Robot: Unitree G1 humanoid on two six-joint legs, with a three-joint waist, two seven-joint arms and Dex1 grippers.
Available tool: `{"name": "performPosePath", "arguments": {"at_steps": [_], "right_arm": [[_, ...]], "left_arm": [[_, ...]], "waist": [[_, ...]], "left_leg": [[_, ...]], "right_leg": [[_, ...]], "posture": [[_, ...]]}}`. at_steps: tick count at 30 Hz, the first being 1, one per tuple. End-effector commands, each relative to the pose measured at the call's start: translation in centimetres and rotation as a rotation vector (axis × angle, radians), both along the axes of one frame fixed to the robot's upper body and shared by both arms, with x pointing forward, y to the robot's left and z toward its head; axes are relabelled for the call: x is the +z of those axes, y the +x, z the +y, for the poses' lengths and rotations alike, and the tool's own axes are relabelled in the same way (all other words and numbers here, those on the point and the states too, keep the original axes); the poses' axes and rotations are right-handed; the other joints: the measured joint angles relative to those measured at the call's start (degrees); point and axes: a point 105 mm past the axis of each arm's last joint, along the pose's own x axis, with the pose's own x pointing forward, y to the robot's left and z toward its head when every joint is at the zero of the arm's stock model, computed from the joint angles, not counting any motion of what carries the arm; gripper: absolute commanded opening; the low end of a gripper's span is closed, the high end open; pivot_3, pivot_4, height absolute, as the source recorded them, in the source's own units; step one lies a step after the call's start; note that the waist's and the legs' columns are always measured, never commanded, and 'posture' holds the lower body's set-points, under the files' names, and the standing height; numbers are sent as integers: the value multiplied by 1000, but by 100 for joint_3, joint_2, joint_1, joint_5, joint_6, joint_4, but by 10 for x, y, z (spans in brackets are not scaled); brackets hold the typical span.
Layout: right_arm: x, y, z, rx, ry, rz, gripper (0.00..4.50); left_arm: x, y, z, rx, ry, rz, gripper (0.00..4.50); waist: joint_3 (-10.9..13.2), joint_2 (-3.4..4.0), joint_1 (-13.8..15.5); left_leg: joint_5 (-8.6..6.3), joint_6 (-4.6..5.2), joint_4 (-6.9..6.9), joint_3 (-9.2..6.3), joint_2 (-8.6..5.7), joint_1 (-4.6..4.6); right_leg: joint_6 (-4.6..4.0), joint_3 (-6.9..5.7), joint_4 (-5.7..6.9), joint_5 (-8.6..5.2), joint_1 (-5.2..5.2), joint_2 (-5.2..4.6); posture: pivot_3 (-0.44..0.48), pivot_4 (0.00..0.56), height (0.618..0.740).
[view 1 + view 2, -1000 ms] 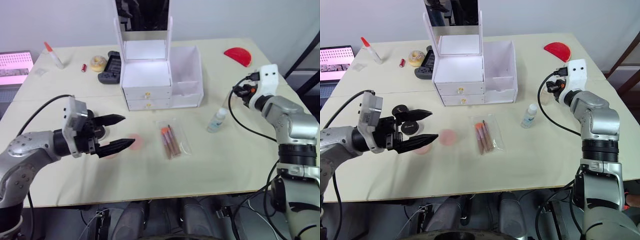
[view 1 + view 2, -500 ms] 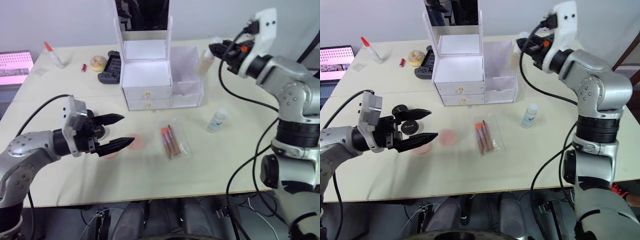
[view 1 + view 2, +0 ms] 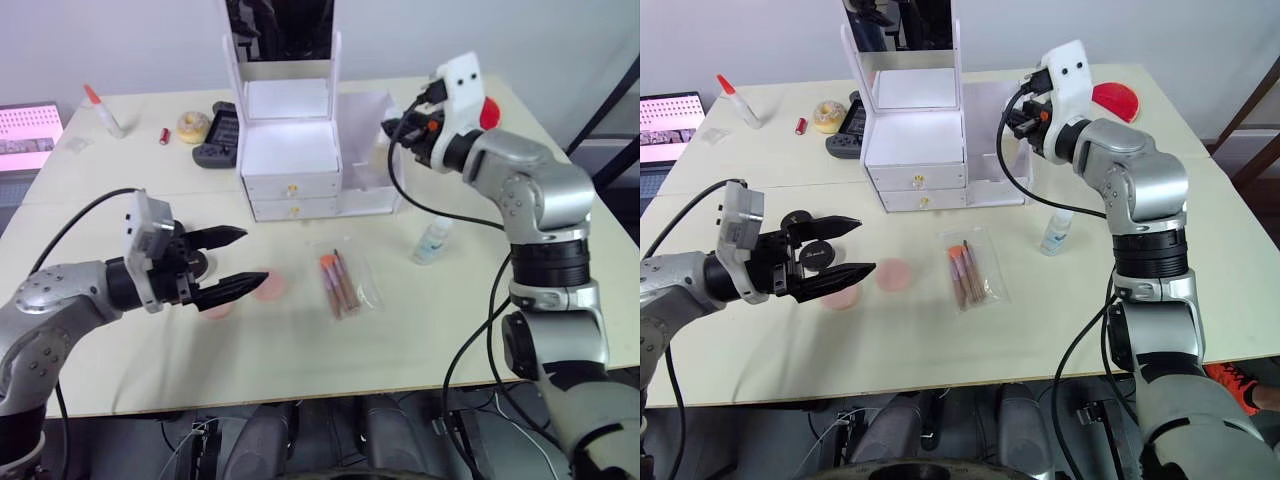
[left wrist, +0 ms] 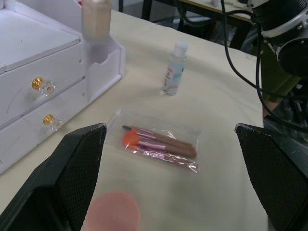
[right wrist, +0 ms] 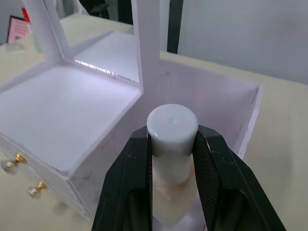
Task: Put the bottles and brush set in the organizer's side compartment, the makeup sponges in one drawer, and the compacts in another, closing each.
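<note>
Two slim white-capped bottles are in play. The beige bottle [image 5: 171, 159] hangs upright over the open side bin of the organizer [image 3: 295, 160], upper centre of the head view, with the right gripper [image 5: 172, 192] clamped on its neck just under the smooth round cap. The clear pale blue bottle [image 3: 433, 241] stands on the table [image 3: 420, 330] right of centre, well apart from the bin.

The organizer is glossy white plastic: an upright mirror at the back, a flat top tray, and two shallow drawers, each with one small gold knob, both shut.

One brush set [image 3: 343, 283] lies flat at the middle of the table, a clear crinkled pouch holding several short brushes with orange-pink tips.

Two flat round pink sponges lie at centre left: one sponge [image 3: 270, 285] in plain sight, a second sponge [image 3: 220, 308] partly hidden below the left gripper [image 3: 238, 262], whose two black fingers are spread wide and hold nothing.

One round black compact [image 3: 820, 255] sits between those fingers on the table; a second compact [image 3: 798, 220] seems to lie just behind it, though the gripper blocks most of it.
</note>
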Motion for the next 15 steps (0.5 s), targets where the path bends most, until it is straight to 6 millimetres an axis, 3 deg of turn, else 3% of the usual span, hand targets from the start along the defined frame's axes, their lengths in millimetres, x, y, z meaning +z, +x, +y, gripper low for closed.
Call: {"name": "performPosePath", "arguments": {"at_steps": [1,15], "right_arm": [[4,3,1,3,-3,-51,688],[-26,15,-8,-6,-74,19,688]], "left_arm": [[16,-3,-1,-3,-3,-80,4500],[32,-2,0,9,29,-98,4500]], "waist": [[0,0,3],[0,0,5]], "left_leg": [[0,0,0,0,0,0],[0,0,1,0,-1,0]], "right_leg": [[0,0,0,0,0,0],[0,1,4,0,-1,1]], "posture": [[0,150,738],[0,150,738]]}}
